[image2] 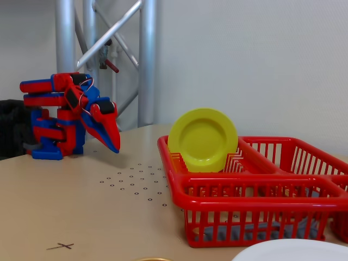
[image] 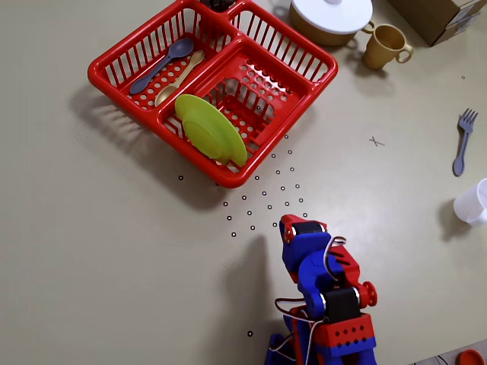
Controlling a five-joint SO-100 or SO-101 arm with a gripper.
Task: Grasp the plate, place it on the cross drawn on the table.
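The lime-green plate (image: 211,128) stands on edge in the red dish rack (image: 137,99), leaning in the rack's front compartment; in the fixed view the plate (image2: 202,140) faces the camera behind the rack's near wall (image2: 255,198). The pen-drawn cross (image: 376,141) lies on the beige table (image: 99,251) to the right of the rack; in the fixed view the cross (image2: 61,246) is at bottom left. My gripper (image: 293,224) is folded back near the arm's base, well apart from the plate; its fingers (image2: 111,138) point down, shut and empty.
A blue spoon (image: 161,64) and a gold spoon (image: 176,79) lie in the rack's left compartment. A pot with a white lid (image: 332,14), a tan mug (image: 384,46), a grey fork (image: 461,141), a white cup (image: 473,202) and a cardboard box (image: 441,15) stand around the table's right side.
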